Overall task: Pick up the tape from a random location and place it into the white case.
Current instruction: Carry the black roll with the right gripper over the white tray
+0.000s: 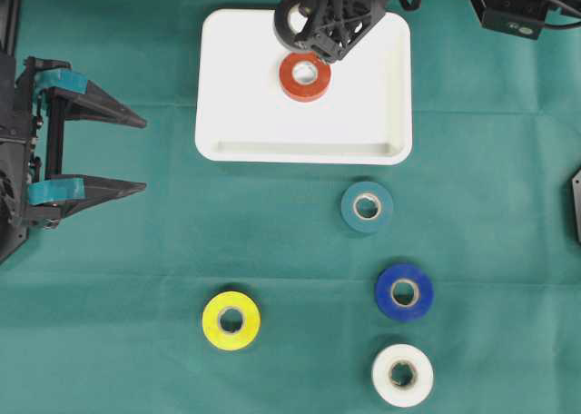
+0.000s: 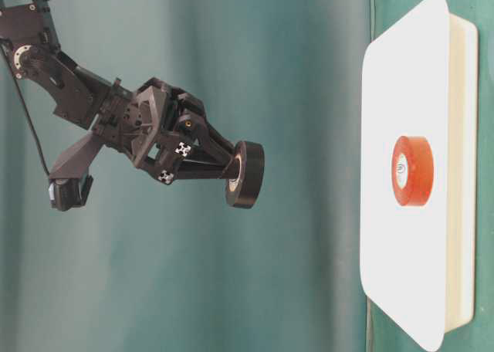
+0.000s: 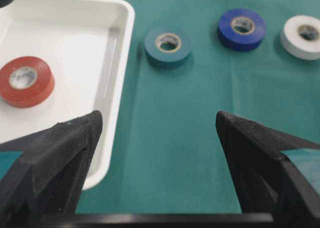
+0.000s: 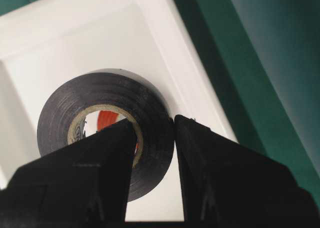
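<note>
The right claw is clenched on a black tape: one finger sits inside the roll's core, the other presses the outer wall, so the band is pinched between them. In the table-level view the roll hangs clear of the case, held off its surface, with its flat faces parallel to the case floor and its core axis pointing straight at that floor. From overhead the claw and its roll are above the far middle part of the case, close to the far rim.

An orange tape lies flat inside the case, hole up, just nearer than the claw; through the black roll's core a slice of it shows in the right wrist view.

The left claw is released, its fingers spread wide and pointing at a downward slant toward the case from the left edge of the cloth, touching nothing.

Outside the case, on the cloth, lie four more rolls, all flat with holes up: teal just beside the near rim, blue beyond it, white nearest the edge, yellow well apart to the left
</note>
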You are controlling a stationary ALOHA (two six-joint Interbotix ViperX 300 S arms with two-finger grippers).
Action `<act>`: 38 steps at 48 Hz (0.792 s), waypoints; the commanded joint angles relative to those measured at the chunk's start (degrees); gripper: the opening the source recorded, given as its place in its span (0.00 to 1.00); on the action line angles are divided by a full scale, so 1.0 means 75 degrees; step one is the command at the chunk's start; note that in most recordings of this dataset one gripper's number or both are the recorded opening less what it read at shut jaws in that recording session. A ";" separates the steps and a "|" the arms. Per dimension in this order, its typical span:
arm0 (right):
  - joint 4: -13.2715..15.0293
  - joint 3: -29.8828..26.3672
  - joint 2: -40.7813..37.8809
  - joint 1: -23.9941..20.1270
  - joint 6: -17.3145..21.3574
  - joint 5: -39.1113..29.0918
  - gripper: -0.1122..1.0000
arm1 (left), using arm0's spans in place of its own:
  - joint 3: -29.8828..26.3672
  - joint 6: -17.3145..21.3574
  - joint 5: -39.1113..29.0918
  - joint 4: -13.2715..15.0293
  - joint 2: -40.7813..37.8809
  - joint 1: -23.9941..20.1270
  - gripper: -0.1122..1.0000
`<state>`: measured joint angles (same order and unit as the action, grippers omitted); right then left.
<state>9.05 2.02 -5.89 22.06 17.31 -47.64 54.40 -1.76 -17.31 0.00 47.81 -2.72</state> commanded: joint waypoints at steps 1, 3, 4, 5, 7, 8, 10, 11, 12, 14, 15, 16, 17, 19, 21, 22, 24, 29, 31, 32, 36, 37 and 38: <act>0.0023 -0.0105 0.0117 0.0023 0.0000 0.0070 0.35 | -0.0094 -0.0012 0.0047 0.0000 -0.0023 0.0023 0.95; 0.0023 -0.0094 0.0117 0.0023 0.0000 0.0059 0.35 | -0.0082 -0.0012 0.0047 0.0000 -0.0023 0.0023 0.95; 0.0023 -0.0082 0.0129 0.0035 0.0000 0.0059 0.35 | -0.0082 -0.0012 0.0047 0.0000 -0.0023 0.0023 0.95; 0.0023 -0.0082 0.0129 0.0023 0.0000 0.0035 0.35 | -0.0094 -0.0012 0.0047 0.0000 -0.0023 0.0023 0.95; 0.0035 -0.0035 0.0152 0.0035 -0.0012 -0.0012 0.35 | -0.0082 -0.0012 0.0047 0.0000 -0.0023 0.0012 0.95; 0.0035 -0.0012 0.0164 0.0035 -0.0012 -0.0059 0.35 | -0.0094 0.0000 0.0047 0.0000 -0.0023 0.0023 0.95; 0.0070 0.0094 0.0223 0.0035 -0.0012 -0.0117 0.35 | -0.0082 -0.0012 0.0035 0.0000 -0.0023 0.0012 0.95; 0.0082 0.0141 0.0258 0.0035 -0.0012 -0.0129 0.35 | -0.0094 0.0000 0.0035 0.0000 -0.0023 0.0023 0.95; 0.0105 0.0199 0.0293 0.0047 0.0000 -0.0152 0.35 | -0.0094 -0.0012 0.0035 0.0000 -0.0023 0.0012 0.95; 0.0141 0.0340 0.0387 0.0059 0.0023 -0.0152 0.35 | -0.0082 -0.0012 0.0035 0.0000 -0.0023 0.0023 0.95; 0.0141 0.0422 0.0434 0.0070 0.0035 -0.0152 0.35 | -0.0094 -0.0012 0.0035 0.0000 -0.0012 0.0012 0.95; 0.0152 0.0492 0.0492 0.0082 0.0047 -0.0152 0.35 | -0.0082 0.0000 0.0035 0.0000 -0.0023 0.0023 0.95; 0.0152 0.0574 0.0551 0.0105 0.0047 -0.0141 0.35 | -0.0094 0.0000 0.0023 0.0000 -0.0012 0.0023 0.95; 0.0152 0.0785 0.0691 0.0152 0.0070 -0.0129 0.35 | -0.0094 0.0000 0.0035 0.0000 -0.0023 0.0012 0.95; 0.0152 0.0949 0.0809 0.0199 0.0082 -0.0129 0.35 | -0.0094 0.0000 0.0035 0.0000 -0.0023 0.0023 0.95; 0.0152 0.1043 0.0867 0.0223 0.0082 -0.0117 0.35 | -0.0094 0.0000 0.0035 0.0000 -0.0023 0.0023 0.95; 0.0152 0.1207 0.0984 0.0270 0.0082 -0.0117 0.35 | -0.0094 0.0000 0.0035 0.0000 -0.0012 0.0023 0.95; 0.0164 0.1641 0.1289 0.0398 0.0094 -0.0094 0.35 | -0.0094 0.0000 0.0035 0.0000 -0.0023 0.0023 0.95; 0.0152 0.1770 0.1371 0.0422 0.0094 -0.0070 0.35 | -0.0082 0.0000 0.0035 0.0000 -0.0023 0.0012 0.95; 0.0164 0.1840 0.1418 0.0434 0.0094 -0.0059 0.35 | -0.0094 0.0000 0.0035 0.0000 -0.0023 0.0012 0.95; 0.0164 0.2027 0.1559 0.0469 0.0094 0.0023 0.35 | -0.0094 0.0000 0.0035 0.0000 -0.0023 0.0023 0.95; 0.0164 0.2074 0.1582 0.0480 0.0094 0.0047 0.35 | -0.0094 0.0000 0.0035 0.0000 -0.0023 0.0023 0.95; 0.0152 0.2098 0.1605 0.0492 0.0105 0.0059 0.35 | -0.0094 0.0000 0.0047 0.0000 -0.0035 0.0012 0.95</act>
<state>10.11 17.75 3.87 25.58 17.93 -48.16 54.40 -1.76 -17.31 0.00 47.81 -2.64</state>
